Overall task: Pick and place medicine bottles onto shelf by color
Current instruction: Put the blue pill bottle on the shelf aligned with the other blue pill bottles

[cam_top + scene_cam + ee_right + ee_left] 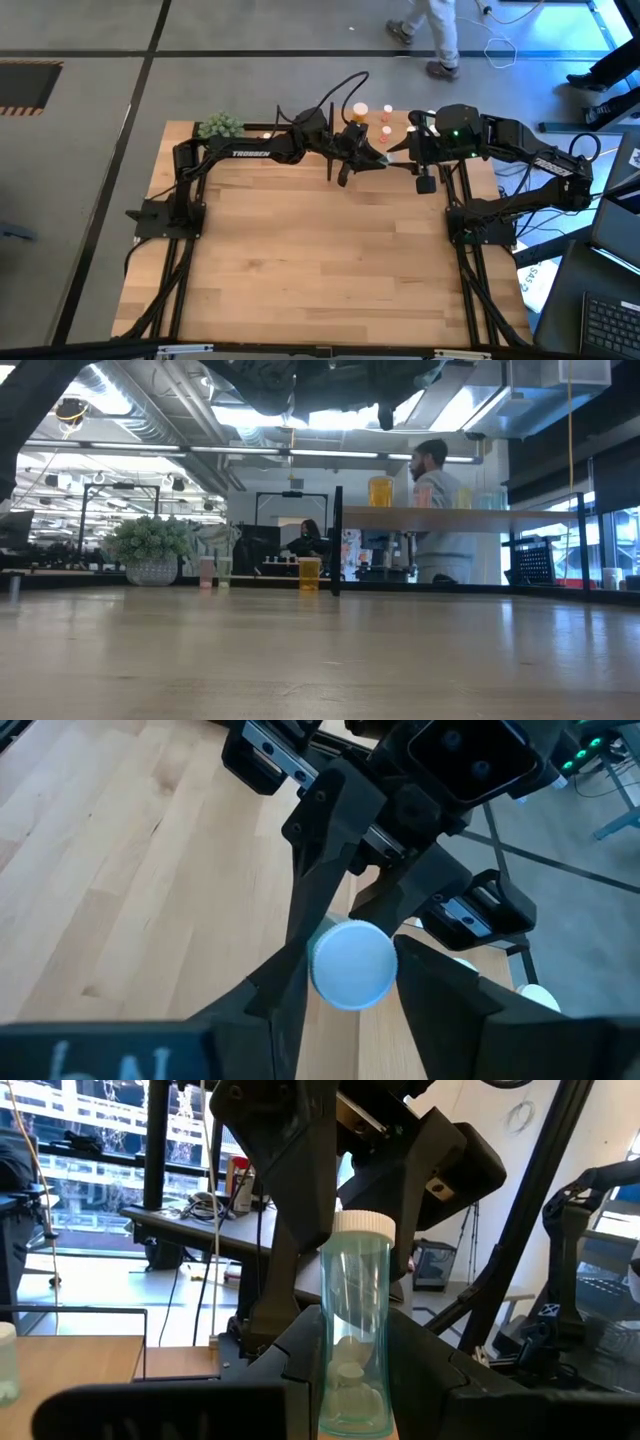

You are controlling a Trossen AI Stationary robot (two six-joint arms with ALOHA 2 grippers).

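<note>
As both arms meet up high, low view: only dark bulk along the top edge. The shelf [500,518] stands at the far side with an orange bottle [380,492] on it. The held bottle isn't seen here.
High view: the left gripper [372,157] and right gripper [402,150] are tip to tip, just in front of the shelf and above the tabletop.
Left wrist view: the left gripper pinches the clear greenish bottle [355,1330] low on its body. It's upright with its white cap [362,1225] up, clear of the shelf and not yet placed.
Right wrist view: the cap sits dead centre of the right gripper, which comes in from the top end. Clamped or not, can't tell.
Handling: probably light, rigid plastic with smooth walls, so it could twist in a pinch.
Grip point: best taken across the body just under the cap, not by the cap rim alone.
</note>
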